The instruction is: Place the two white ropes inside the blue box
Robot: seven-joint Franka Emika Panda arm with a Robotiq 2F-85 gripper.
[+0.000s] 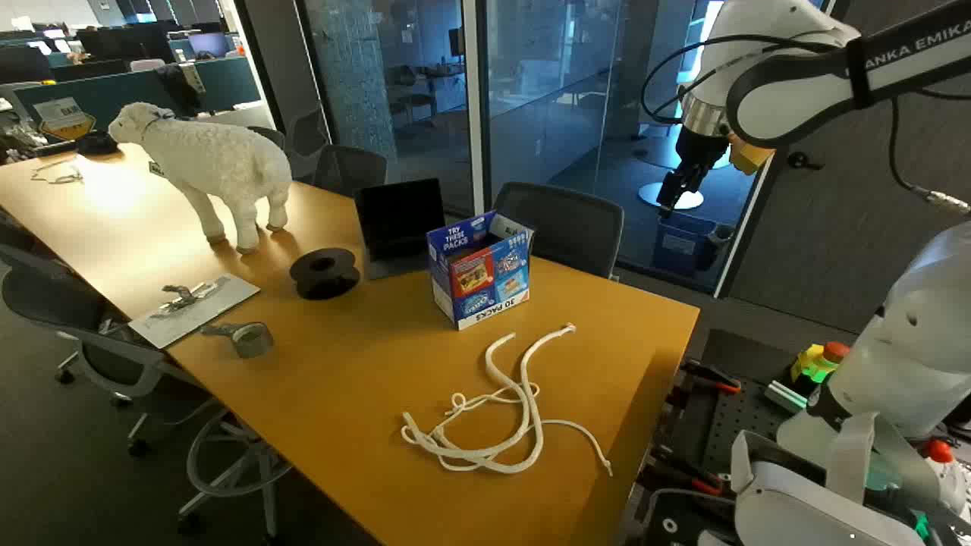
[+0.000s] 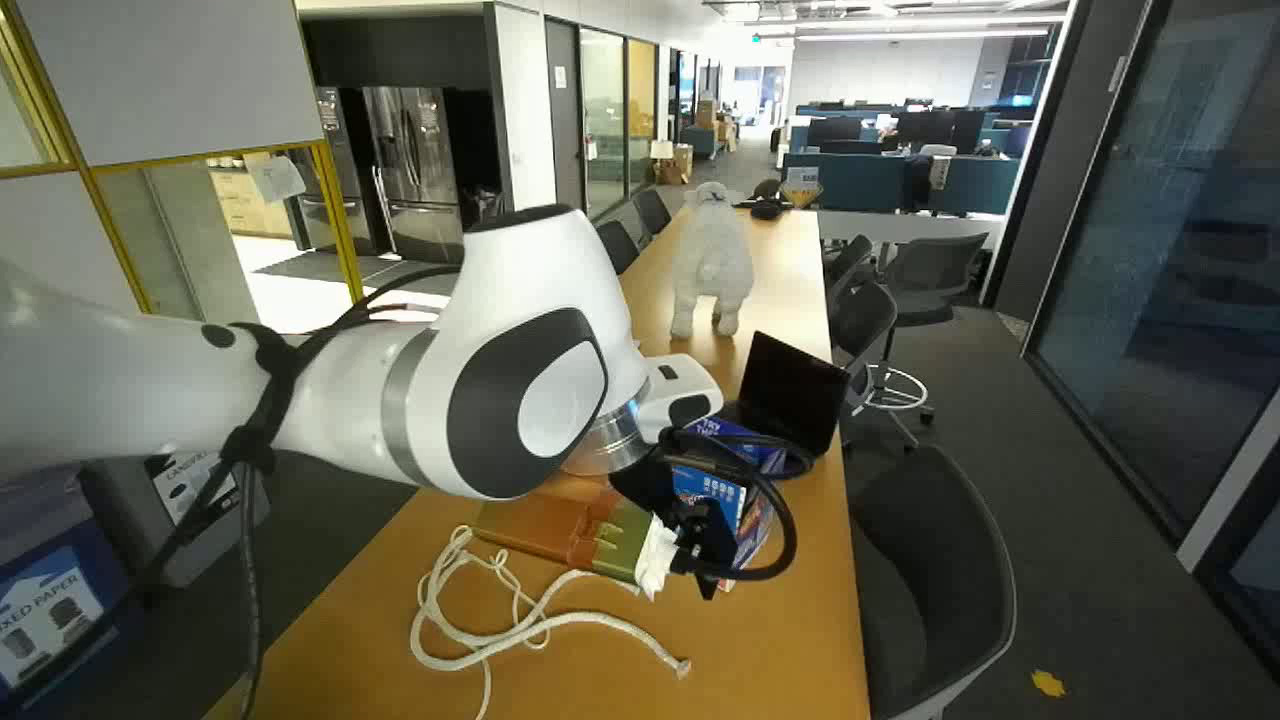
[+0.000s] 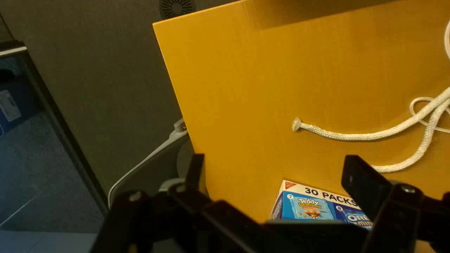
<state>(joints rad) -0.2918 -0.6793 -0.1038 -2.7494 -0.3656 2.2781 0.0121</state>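
The two white ropes [image 2: 600,618] lie in a loose tangle on the wooden table [image 1: 356,425], outside the blue box [image 1: 489,284]: the thick rope [image 3: 351,137] bends in broad curves with ends reaching toward the box, and the thin rope [image 1: 594,440] winds among those curves, makes small loops, and sends one tail out to the side. The box itself stands on the table with its top open, near the rope ends but apart from them (its "30 PACKS" line runs upside down along the lower edge). Well apart from box and ropes, the gripper [image 3: 276,168] hangs in the air; the wrist view shows its jaws spread wide, with table and a corner of the box seen through the gap. An open laptop [image 1: 402,224] with a dark screen sits just beside the box, and a black reel [image 1: 325,274] lies flat a little farther along, followed by a grey tape roll [image 1: 252,340] and, near it at the table's edge, a pale grey board [image 1: 197,315] with small items [image 1: 182,298] on it, too unclear to name. Beyond those a white plush sheep [image 1: 220,163] stands upright. Behind the box, in an exterior view, a dark chair [image 1: 565,227] stands at the table's side.
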